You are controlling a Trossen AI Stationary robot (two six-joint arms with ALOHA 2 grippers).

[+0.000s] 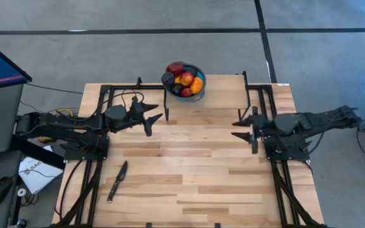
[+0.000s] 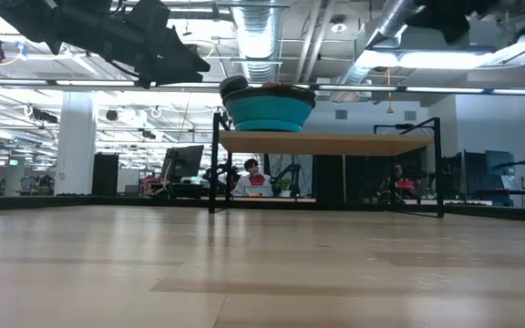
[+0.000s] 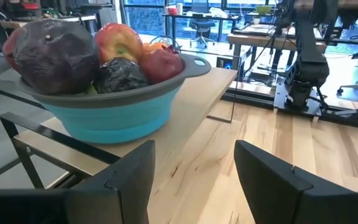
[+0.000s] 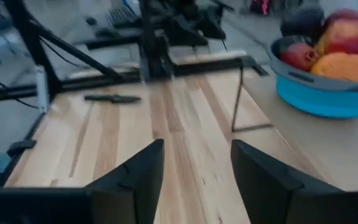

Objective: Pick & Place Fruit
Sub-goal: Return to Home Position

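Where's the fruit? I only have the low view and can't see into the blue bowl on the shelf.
Observer: The fruit is all heaped in the blue bowl: the high view shows purple, red, orange and red-and-yellow pieces.
Operator: Anything else out?
Observer: A dark knife lies on the table, on the left arm's side, away from the shelf.
Operator: Fingers holding anything?
Observer: No. The left gripper and right gripper are both open, with nothing between the fingers.
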